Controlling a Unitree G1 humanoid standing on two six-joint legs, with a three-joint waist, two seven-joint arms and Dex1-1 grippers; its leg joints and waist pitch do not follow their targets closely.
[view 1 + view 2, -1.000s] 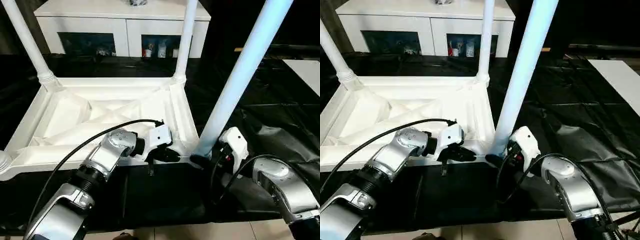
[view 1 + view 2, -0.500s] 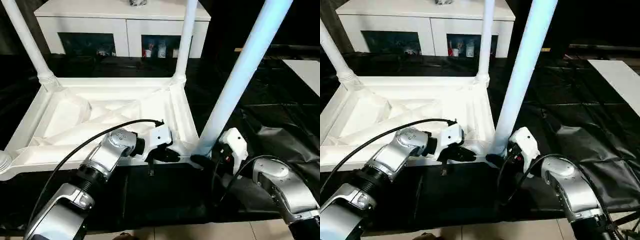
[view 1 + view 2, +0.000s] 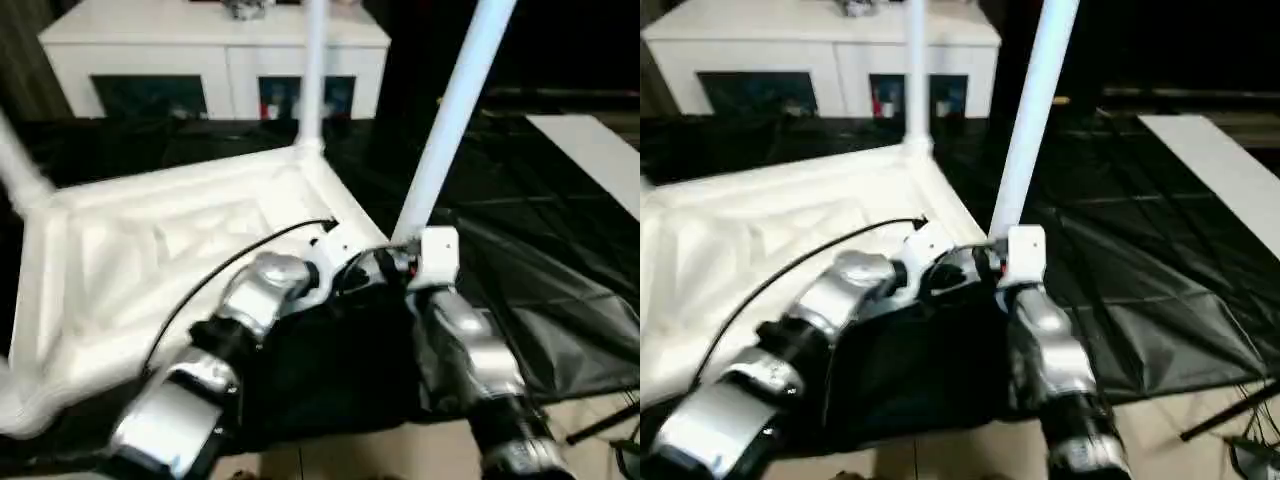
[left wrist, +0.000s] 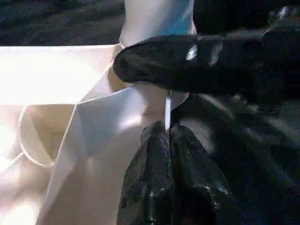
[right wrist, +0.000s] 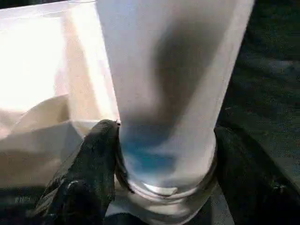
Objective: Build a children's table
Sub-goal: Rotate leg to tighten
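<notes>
Black sheeting [image 3: 540,290] underlies the upturned tabletop [image 3: 150,260]; my right claw [image 5: 159,187] clamps the leg [image 3: 450,120] at two o'clock, left claw [image 4: 168,140] pinches the tabletop's rim; seating unfinished, I judge.

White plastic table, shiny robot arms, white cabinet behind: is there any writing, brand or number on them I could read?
None can be read.
White plastic tabletop and its white tube leg: plain, no markings.
Silver forearms, left gripper, right gripper: no legible label.
White cabinet with dark glass doors: the coloured items behind its glass are too blurred to read.
</notes>
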